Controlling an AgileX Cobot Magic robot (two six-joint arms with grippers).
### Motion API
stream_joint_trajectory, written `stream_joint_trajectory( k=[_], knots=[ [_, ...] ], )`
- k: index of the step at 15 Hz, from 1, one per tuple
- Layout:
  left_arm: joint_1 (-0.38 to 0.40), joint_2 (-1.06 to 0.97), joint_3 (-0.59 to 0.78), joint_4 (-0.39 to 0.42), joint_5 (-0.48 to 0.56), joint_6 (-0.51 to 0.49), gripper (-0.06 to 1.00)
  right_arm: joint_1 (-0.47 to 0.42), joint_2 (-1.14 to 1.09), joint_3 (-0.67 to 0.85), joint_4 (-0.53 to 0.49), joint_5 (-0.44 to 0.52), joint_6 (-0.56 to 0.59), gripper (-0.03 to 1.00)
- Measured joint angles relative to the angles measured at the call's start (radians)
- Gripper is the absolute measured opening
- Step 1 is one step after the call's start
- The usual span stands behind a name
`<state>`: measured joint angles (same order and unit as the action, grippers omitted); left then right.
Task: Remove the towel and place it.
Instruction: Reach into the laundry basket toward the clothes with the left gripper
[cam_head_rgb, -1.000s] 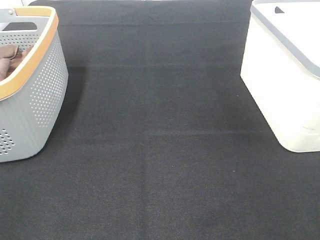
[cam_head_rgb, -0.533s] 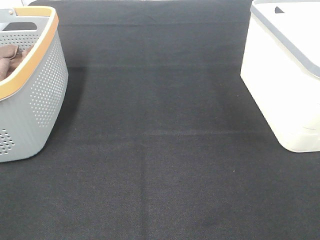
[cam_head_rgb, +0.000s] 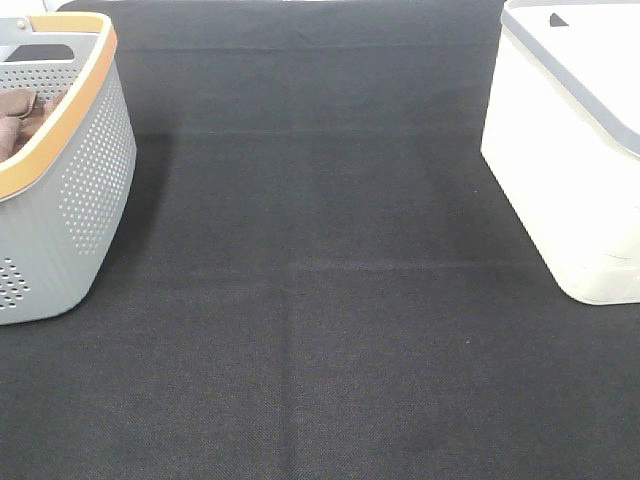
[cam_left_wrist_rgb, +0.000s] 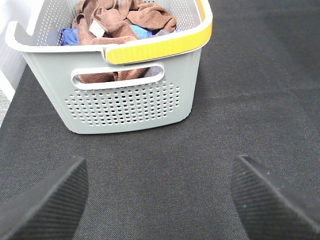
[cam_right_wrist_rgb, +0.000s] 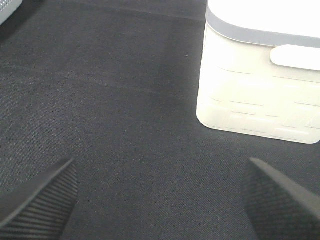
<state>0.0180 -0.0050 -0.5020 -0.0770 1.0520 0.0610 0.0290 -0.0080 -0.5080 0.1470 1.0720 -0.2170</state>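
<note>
Tangling is the chief risk. The brown towel lies heaped in the grey basket at the left of the table, bunched up against a blue cloth. A pinch taken deep in that heap could bring up both pieces together, or catch only a loose fold that slips free partway. One corner of the towel shows through the handle slot in the basket wall, so a straight lift may snag there and drag or tip the basket, which looks like light plastic. The yellow-banded rim stands high, and a low approach would knock the fingers into the wall instead of clearing it. The white bin at the right seems the likely place to put the towel, and it stands well apart from the basket. A towel hanging long could therefore trail over the black mat or fall short.

The left gripper hovers well above the mat, outside the basket and facing its handle wall. Its fingers are spread wide with nothing between them. The right gripper is likewise spread and empty, above the mat and facing the bin. Neither arm shows in the high view, so both appear drawn back toward the near edge.
</note>
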Motion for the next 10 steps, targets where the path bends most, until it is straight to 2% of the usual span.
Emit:
stream_joint_trajectory(
  k=[10],
  knots=[
    [0.000, 0.000, 0.000, 0.000, 0.000, 0.000, 0.75, 0.000, 0.000, 0.000, 0.000, 0.000, 0.000, 0.84]
  ],
)
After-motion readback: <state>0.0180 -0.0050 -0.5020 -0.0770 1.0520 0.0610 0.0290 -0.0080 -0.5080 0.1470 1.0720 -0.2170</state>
